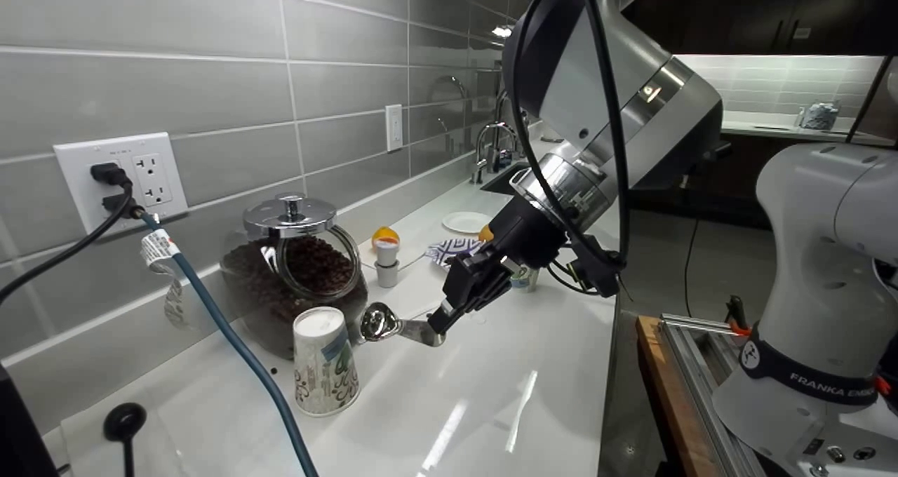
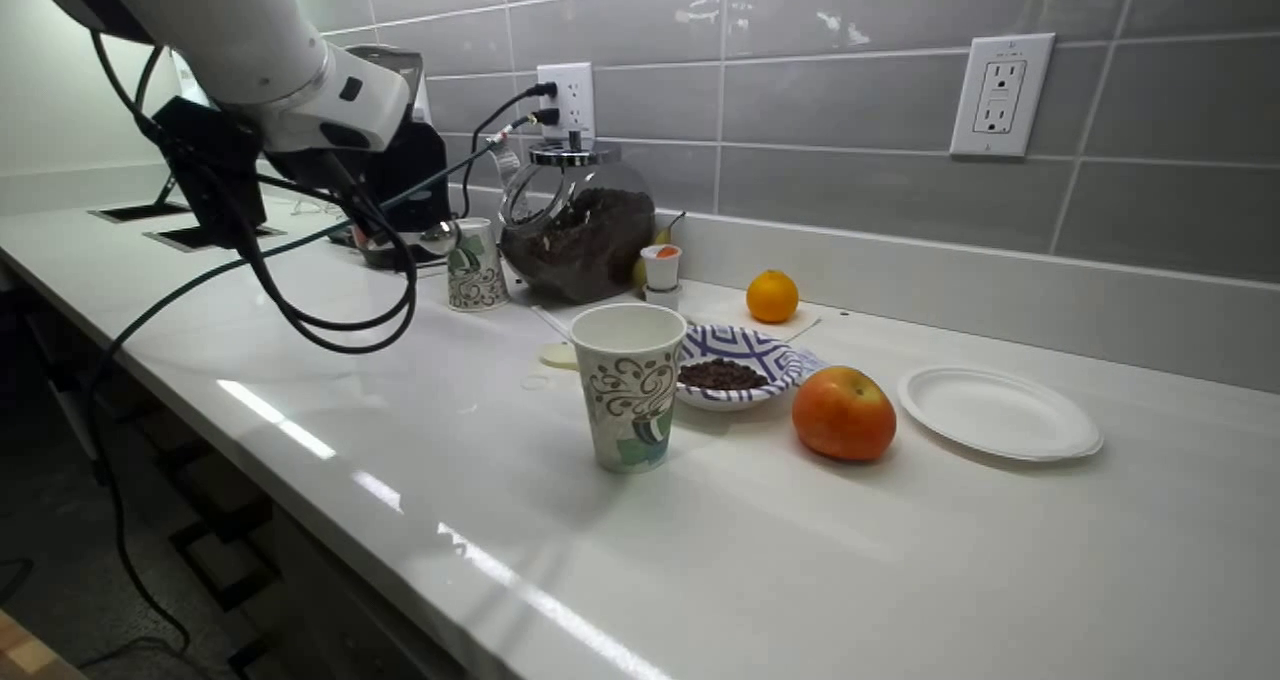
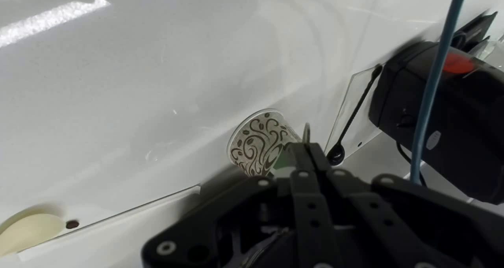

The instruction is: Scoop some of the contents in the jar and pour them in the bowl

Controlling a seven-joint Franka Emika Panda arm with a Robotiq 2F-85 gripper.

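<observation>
- Some pouring looks done: beans [image 2: 722, 374] lie in the bowl [image 2: 748, 345].
- Plenty more sit in the jar [image 1: 259, 280], which stands on the worktop [image 1: 393, 421] just beside an upturned cup [image 1: 324, 372]; perhaps another scoopful is left to do, though how much is wanted cannot be told.
- The claw [image 1: 438, 320] is clamped on the handle of the scoop [image 1: 407, 328], jaws nearly meeting.
- The scoop hangs clear of the worktop, its head near jar and cup; whether it carries beans is unclear.
</observation>
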